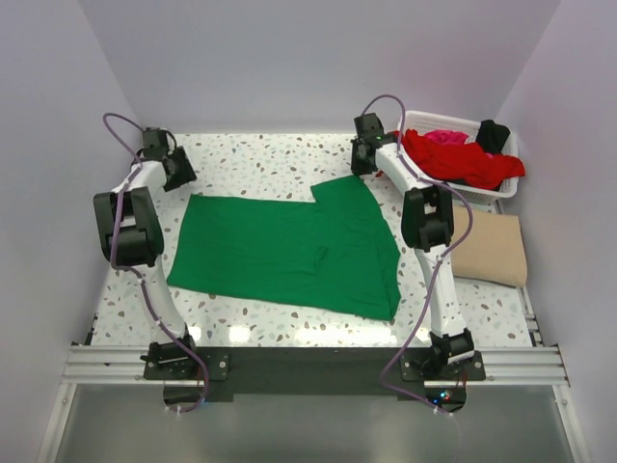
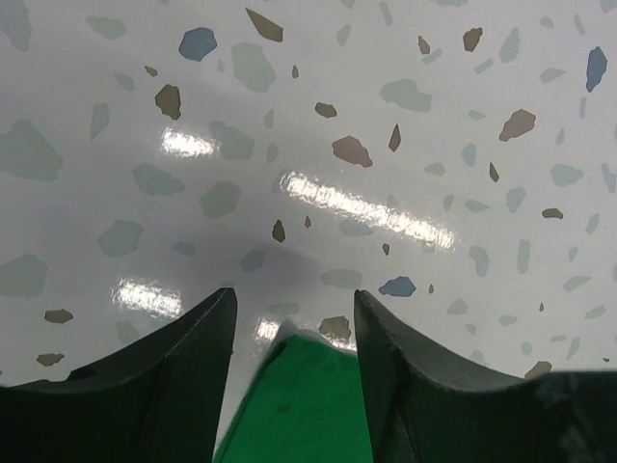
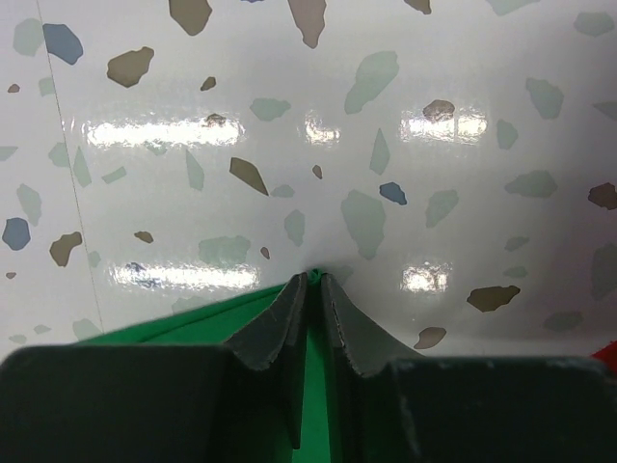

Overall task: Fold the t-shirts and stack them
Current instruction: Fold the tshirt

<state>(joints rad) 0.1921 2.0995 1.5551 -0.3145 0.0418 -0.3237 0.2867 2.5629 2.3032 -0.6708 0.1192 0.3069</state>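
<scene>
The green t-shirt (image 1: 289, 251) is soft and floppy; grab its far corners. Your right gripper (image 3: 313, 282) pinches one; your left gripper (image 2: 294, 299) stands spread over the other.

Five t-shirts are visible: one green t-shirt (image 1: 289, 251), one tan t-shirt (image 1: 494, 249), one red t-shirt (image 1: 448, 159), one magenta t-shirt (image 1: 445, 136) and one black t-shirt (image 1: 494, 135). There is one white basket (image 1: 424, 121) and one bench (image 1: 260, 159). There are two hands, the left hand (image 2: 294, 304) and the right hand (image 3: 313, 280).
</scene>
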